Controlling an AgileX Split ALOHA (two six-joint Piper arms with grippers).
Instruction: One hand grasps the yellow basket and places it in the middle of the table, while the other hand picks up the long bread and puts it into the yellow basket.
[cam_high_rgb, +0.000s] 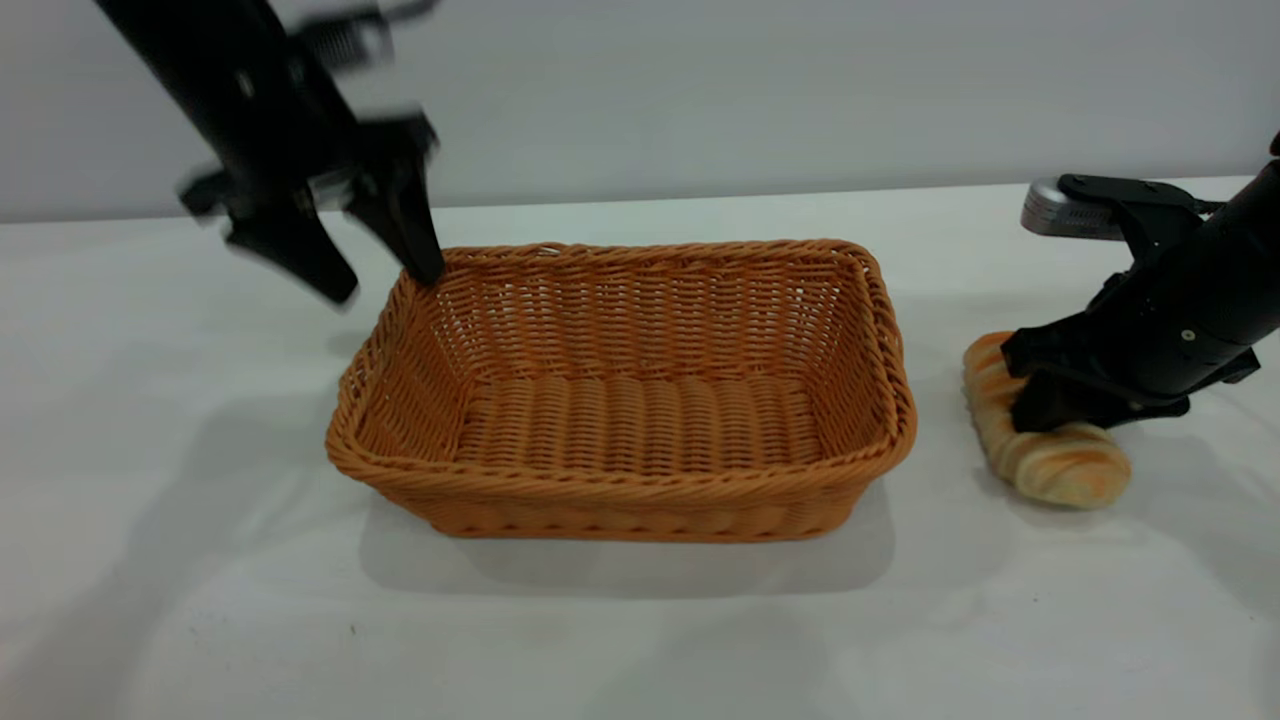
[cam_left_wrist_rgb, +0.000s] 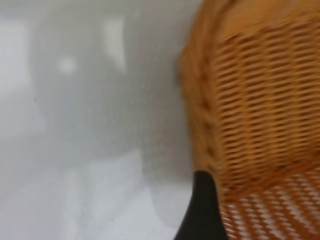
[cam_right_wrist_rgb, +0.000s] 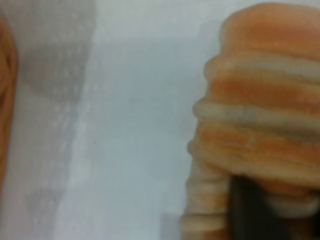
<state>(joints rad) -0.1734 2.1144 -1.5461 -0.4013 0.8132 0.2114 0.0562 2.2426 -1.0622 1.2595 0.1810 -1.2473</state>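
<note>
From my station, the yellow basket (cam_high_rgb: 620, 400) is my landmark. It sits upright on the white surface (cam_high_rgb: 200, 600), its long front wall nearest the exterior camera, its hollow bare down to the woven floor.

To the basket's right, just beside its right end wall but apart from it, the long bread (cam_high_rgb: 1050, 455) lies on the surface, its striped length running from near the camera away. The right gripper (cam_high_rgb: 1035, 400) is down on the bread's middle, and its jaws are pinching the roll from either side. In the right wrist view the bread (cam_right_wrist_rgb: 260, 125) fills much of the picture with a dark finger (cam_right_wrist_rgb: 252, 210) pressed against its ridges, and a sliver of the basket (cam_right_wrist_rgb: 6, 100) shows at the edge.

Farther back, at the basket's far left corner, the left gripper (cam_high_rgb: 385, 270) hangs tilted and blurred. Its jaws are spread: one finger tip is at the braided rim of that corner, and I cannot tell whether it touches; the other is outside the basket, over the surface. The left wrist view shows the basket's rim (cam_left_wrist_rgb: 200, 125) and one dark finger (cam_left_wrist_rgb: 202, 210) close against the outside of the wall.
</note>
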